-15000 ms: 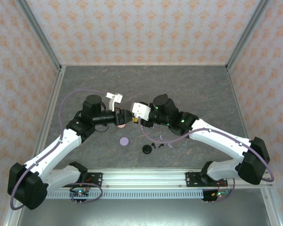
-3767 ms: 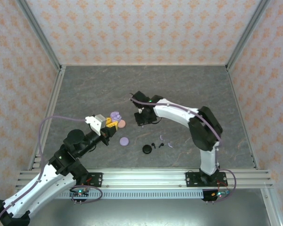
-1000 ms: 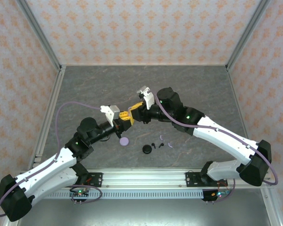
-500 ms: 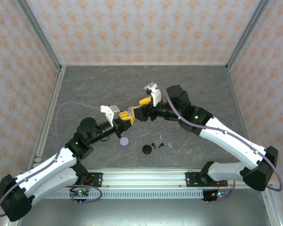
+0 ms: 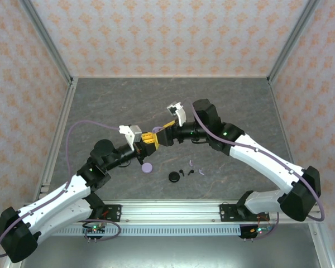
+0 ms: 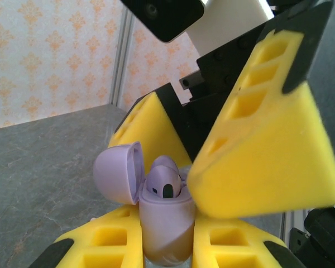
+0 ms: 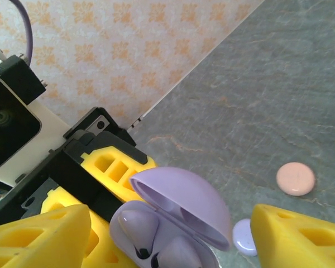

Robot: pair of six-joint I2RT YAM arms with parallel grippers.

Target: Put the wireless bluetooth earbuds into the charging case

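My left gripper (image 6: 164, 243) is shut on a lavender charging case (image 6: 164, 220), held upright above the table with its lid (image 6: 118, 173) swung open. Two lavender earbuds (image 7: 142, 226) sit in its wells. My right gripper (image 7: 170, 240) is open, and its yellow fingers (image 6: 268, 145) stand on either side of the case top without gripping it. In the top view both grippers, left (image 5: 149, 138) and right (image 5: 165, 132), meet at the table's middle. Loose black earbuds (image 5: 182, 171) and a pale one (image 5: 201, 171) lie on the table.
A lavender disc (image 5: 147, 167) and a black round case (image 5: 173, 176) lie on the grey table in front of the grippers. The right wrist view shows a pink disc (image 7: 295, 178) and the lavender disc (image 7: 244, 237) below. Patterned walls enclose the table.
My right gripper's jaws have opened wider beside the case, and its wrist has shifted a little. The left gripper has risen a little and closed further on the case.
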